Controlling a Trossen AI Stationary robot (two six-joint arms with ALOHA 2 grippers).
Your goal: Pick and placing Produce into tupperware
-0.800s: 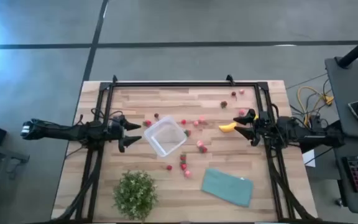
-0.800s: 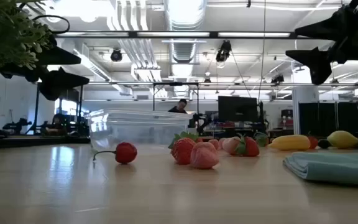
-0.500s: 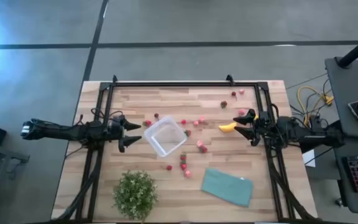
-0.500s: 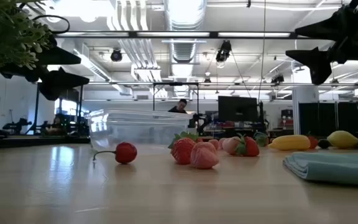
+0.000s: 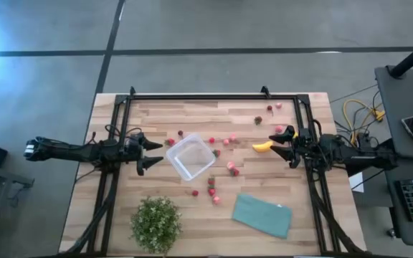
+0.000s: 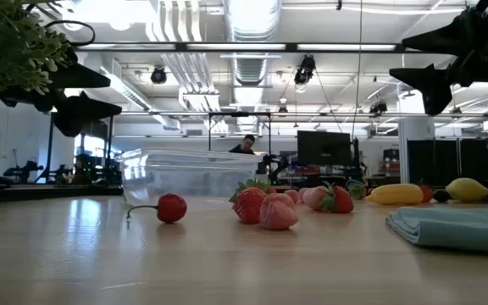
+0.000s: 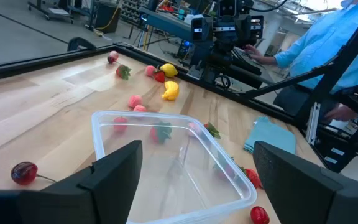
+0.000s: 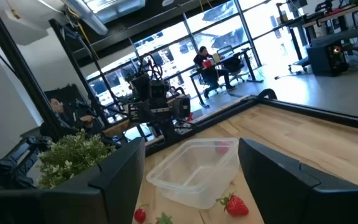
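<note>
No writing shows on tupperware (image 5: 191, 157), banana (image 5: 262, 147) or cloth (image 5: 262, 214).

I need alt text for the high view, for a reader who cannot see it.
Seen from above, an empty clear tupperware sits mid-table among scattered strawberries, with a banana to its right. The left pincer and right pincer wait open at either side; a potted plant and teal cloth lie along the near edge.

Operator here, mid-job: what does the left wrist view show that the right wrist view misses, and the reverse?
Only the left wrist view shows the small yellow banana, the teal folded cloth and a person's light blue sleeve. Only the right wrist view shows the green leafy potted plant. Both show the clear square plastic container, empty, with red strawberries scattered on the wooden table.
</note>
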